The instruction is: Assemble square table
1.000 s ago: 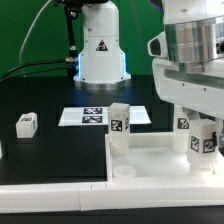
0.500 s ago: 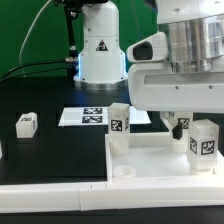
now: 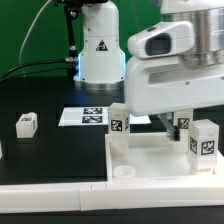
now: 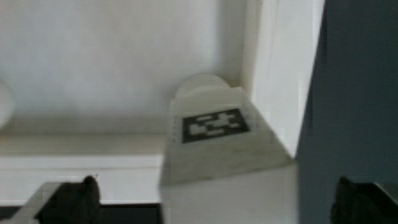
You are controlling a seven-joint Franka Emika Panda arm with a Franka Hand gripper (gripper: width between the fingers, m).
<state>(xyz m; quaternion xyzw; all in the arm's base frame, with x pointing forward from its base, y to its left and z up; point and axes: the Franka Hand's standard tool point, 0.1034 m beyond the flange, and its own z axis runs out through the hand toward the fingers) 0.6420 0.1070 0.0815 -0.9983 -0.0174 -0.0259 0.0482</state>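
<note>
The white square plate [image 3: 150,155] lies flat at the exterior view's right, with an empty round socket [image 3: 125,172] at its near left corner. One tagged white leg [image 3: 119,126] stands upright at the plate's far left corner. Two more tagged legs [image 3: 205,140] [image 3: 183,126] stand at the right end, under the hand. A fourth leg [image 3: 27,123] lies loose on the black table at the left. My gripper [image 3: 178,117] hangs open just above the right legs. In the wrist view a tagged leg [image 4: 222,140] stands between the spread fingertips [image 4: 71,203] of the gripper [image 4: 217,205], untouched.
The marker board [image 3: 92,115] lies flat behind the plate. A long white border rail [image 3: 50,195] runs along the table's front edge. The robot's white base [image 3: 100,45] stands at the back, with cables beside it.
The jaws have opened and let go of the leg at the plate's right end. The hand has risen and shifted toward the exterior view's left, and the leg stays standing.
</note>
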